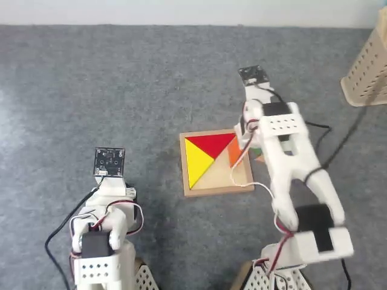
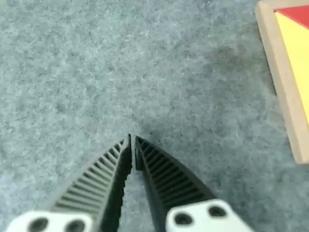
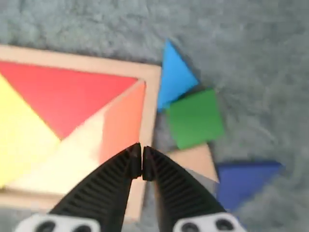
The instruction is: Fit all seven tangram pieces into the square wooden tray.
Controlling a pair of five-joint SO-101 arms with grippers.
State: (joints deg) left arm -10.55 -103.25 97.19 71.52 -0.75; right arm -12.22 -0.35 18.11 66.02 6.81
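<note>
Mid-puzzle: the right gripper (image 3: pixel 142 162), fingers pressed together on nothing, hangs over the rim of the wooden tray (image 3: pixel 153 77), which holds three pieces (red triangle (image 3: pixel 67 94), yellow triangle (image 3: pixel 19 140), orange piece (image 3: pixel 123 121)). The next move likely calls for opening over the green square (image 3: pixel 195 118) just outside. The left gripper (image 2: pixel 133 145), fingers likewise together, sits apart over the carpet (image 2: pixel 96 72).

The pale wooden tray (image 3: pixel 152 92) holds a red triangle (image 3: pixel 67 96), a yellow triangle (image 3: pixel 19 140) and an orange piece (image 3: pixel 124 121). Beside the tray are a light blue triangle (image 3: pixel 175 77), a green square (image 3: pixel 194 118), a tan piece (image 3: pixel 194 162) and a dark blue triangle (image 3: pixel 244 179), on the mottled grey carpet (image 1: pixel 91 90).
</note>
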